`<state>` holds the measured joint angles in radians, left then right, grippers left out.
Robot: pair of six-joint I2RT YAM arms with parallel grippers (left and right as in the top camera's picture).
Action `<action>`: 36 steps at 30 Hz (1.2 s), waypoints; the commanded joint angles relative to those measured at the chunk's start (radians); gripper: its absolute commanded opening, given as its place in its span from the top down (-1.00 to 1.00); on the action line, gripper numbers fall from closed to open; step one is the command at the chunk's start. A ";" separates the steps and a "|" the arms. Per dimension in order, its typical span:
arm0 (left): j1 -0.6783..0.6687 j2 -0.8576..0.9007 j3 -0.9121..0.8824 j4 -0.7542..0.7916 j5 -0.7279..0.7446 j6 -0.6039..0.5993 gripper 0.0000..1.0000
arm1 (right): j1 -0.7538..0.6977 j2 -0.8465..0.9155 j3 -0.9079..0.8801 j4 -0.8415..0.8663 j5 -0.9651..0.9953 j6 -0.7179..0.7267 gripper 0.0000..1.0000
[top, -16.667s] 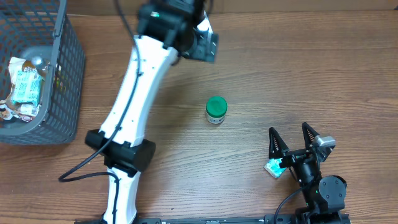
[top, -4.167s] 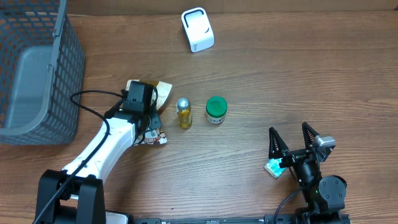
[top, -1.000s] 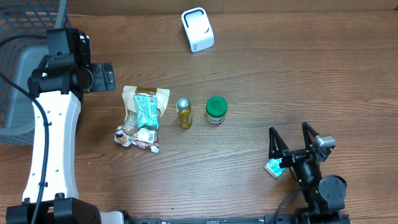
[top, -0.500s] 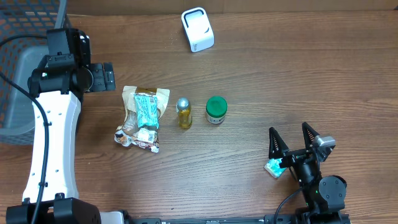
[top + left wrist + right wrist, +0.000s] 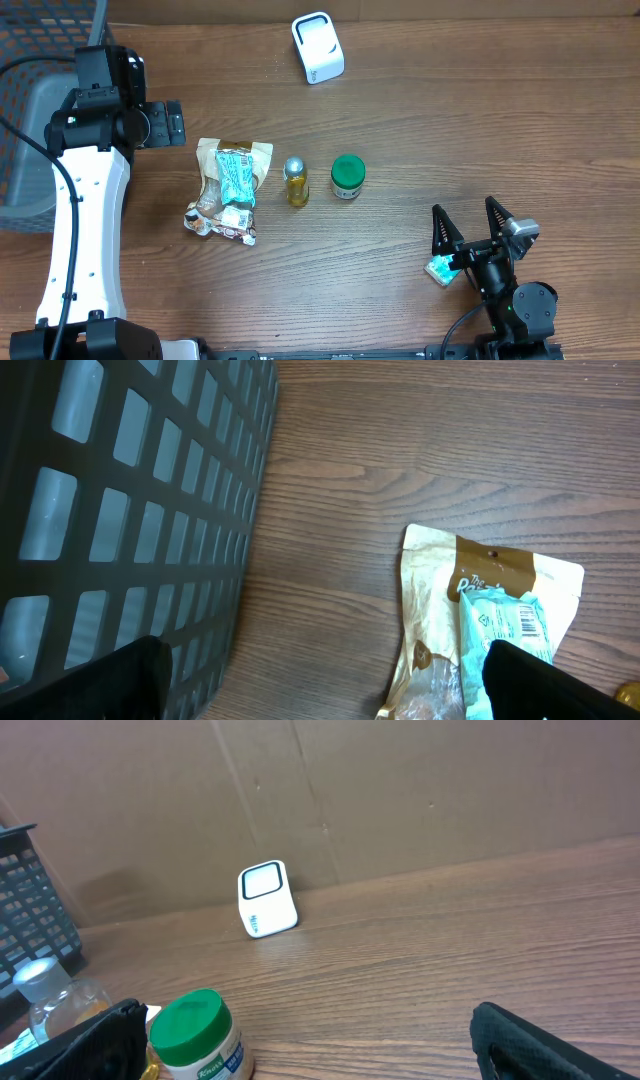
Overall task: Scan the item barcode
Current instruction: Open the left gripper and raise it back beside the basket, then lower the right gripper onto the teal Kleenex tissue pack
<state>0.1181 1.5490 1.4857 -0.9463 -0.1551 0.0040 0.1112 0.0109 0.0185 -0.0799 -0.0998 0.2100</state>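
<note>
Wood-grain table [image 5: 480, 120] is carrying everything, and nothing is shifting against half a second ago. The left claw [image 5: 175, 123] is hanging with its jaws spread wide and gripping nothing. In its wrist view the grey basket [image 5: 150, 510] is lying under its left finger, and the snack pouch [image 5: 232, 185] near its right finger. A few seconds back this claw was sitting right over that pouch; now it is standing clear of it, beside the basket. A small silver-capped bottle [image 5: 294, 181] and a green-lidded jar [image 5: 347, 176] are standing just past the pouch, farther from the left claw. The right claw [image 5: 465, 215] is resting wide and empty, with the jar ahead on its left. The white scanner [image 5: 318, 47] is sitting well beyond.
</note>
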 commanded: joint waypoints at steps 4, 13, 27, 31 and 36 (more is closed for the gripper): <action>0.000 -0.015 0.023 0.004 -0.005 0.019 -1.00 | -0.002 -0.008 -0.011 0.005 -0.003 0.006 -1.00; 0.000 -0.015 0.023 0.004 -0.005 0.019 -1.00 | -0.002 -0.008 0.016 -0.026 -0.028 0.100 -1.00; 0.000 -0.015 0.023 0.004 -0.005 0.019 -1.00 | -0.002 0.402 0.640 -0.479 0.113 0.108 -1.00; 0.000 -0.015 0.023 0.004 -0.005 0.019 -1.00 | -0.002 0.607 0.779 -0.607 0.114 0.108 -1.00; 0.000 -0.015 0.023 0.004 -0.005 0.019 -0.99 | -0.002 0.860 0.853 -0.746 0.111 0.108 -1.00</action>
<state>0.1181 1.5490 1.4860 -0.9459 -0.1547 0.0040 0.1112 0.7536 0.8375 -0.7856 0.0025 0.3141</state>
